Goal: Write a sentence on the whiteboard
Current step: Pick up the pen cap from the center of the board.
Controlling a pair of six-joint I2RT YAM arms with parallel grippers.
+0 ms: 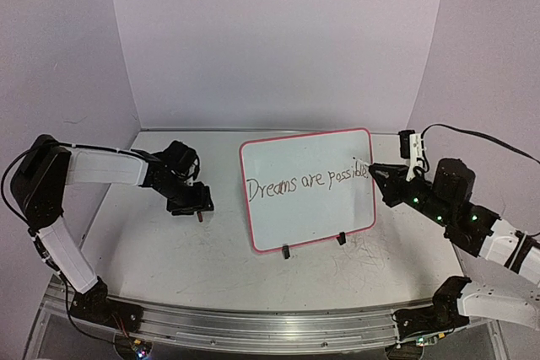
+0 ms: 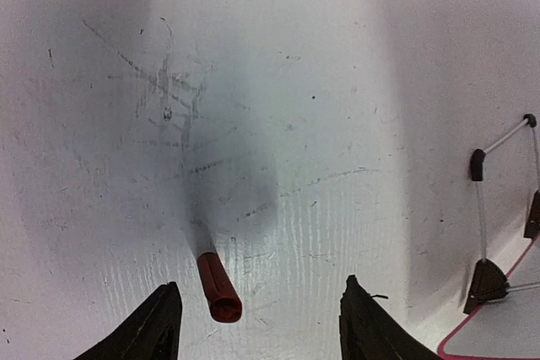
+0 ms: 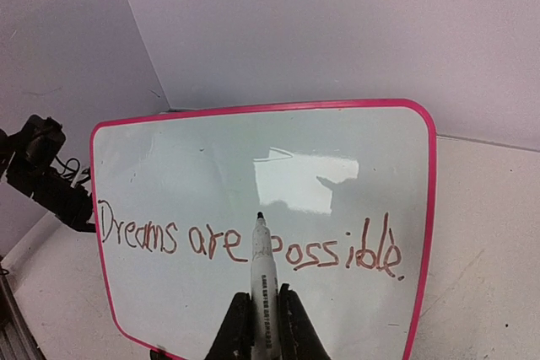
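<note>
The whiteboard (image 1: 312, 221) is standing propped on two black clip feet (image 1: 286, 251) near the middle of the scuffed table (image 1: 169, 259), leaning back. The sentence (image 1: 305, 183), "Dreams are possible.", is running across its middle in one line. The right gripper (image 1: 377, 172) is pinching a white marker (image 3: 262, 284) between pressed-in fingers, its tip pointing at the board; whether it is touching cannot be told. The left gripper (image 2: 261, 286) is hovering over the table left of the board, fingers spread, a red marker cap (image 2: 219, 288) lying between them untouched.
</note>
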